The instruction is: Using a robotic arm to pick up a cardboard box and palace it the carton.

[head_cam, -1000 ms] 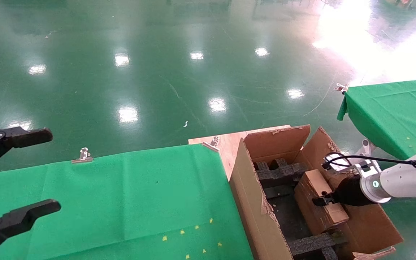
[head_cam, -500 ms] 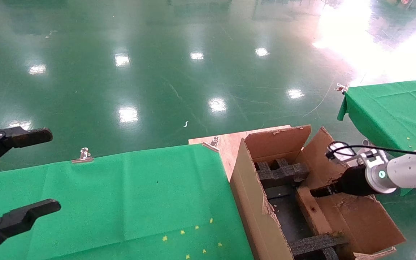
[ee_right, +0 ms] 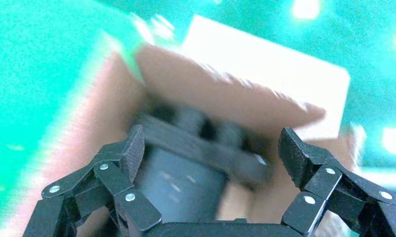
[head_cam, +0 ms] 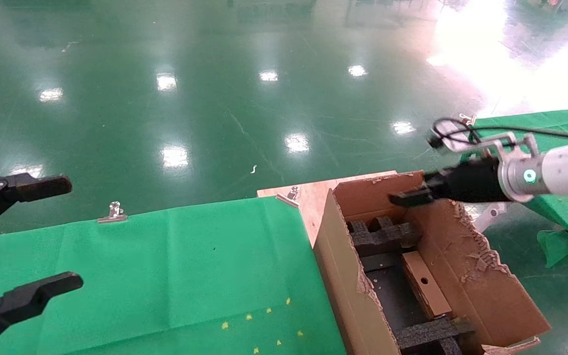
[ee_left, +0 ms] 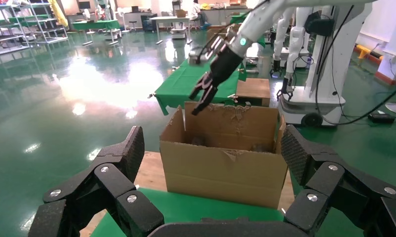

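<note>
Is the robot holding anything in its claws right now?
No. The right gripper is open and empty above the carton; the cardboard box sits inside. The left gripper is open too.

I can't read any text, label, brand or number from here. The carton [head_cam: 466, 276] and the cardboard box [head_cam: 424, 283] inside it show me plain brown faces, no print.

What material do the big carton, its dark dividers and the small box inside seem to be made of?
The carton: brown corrugated cardboard, matte, judging by its ragged torn edges. The dividers: probably black foam, with a coarse, porous look. The small box: smooth brown cardboard with a round hole, standing between the dividers.
</note>
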